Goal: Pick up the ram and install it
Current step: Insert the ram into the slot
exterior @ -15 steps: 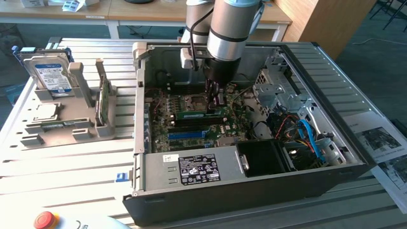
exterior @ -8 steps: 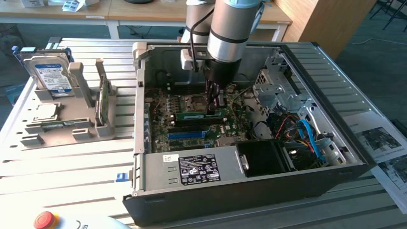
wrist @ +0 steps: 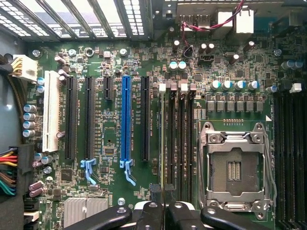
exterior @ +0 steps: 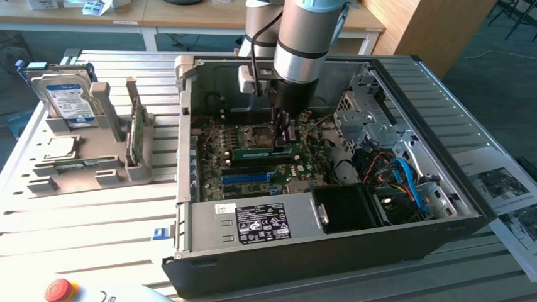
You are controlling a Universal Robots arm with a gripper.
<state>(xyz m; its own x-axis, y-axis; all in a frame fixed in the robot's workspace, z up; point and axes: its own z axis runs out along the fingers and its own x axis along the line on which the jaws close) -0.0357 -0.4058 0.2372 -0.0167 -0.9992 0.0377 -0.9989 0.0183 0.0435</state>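
My gripper [exterior: 281,145] pinches the long, thin green circuit-board ram stick [exterior: 256,152], just over the black memory slots [wrist: 178,139]. It may sit off the slot line; pressed so, it could jam or crack.

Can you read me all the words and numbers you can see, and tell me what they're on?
Little text here can be read for certain.
Blue label on the hard drive: too blurred to read.
Black label on the power supply: too small.
White print on the motherboard: the Dell logo; the rest is too small.
Paper sheets: too blurred.
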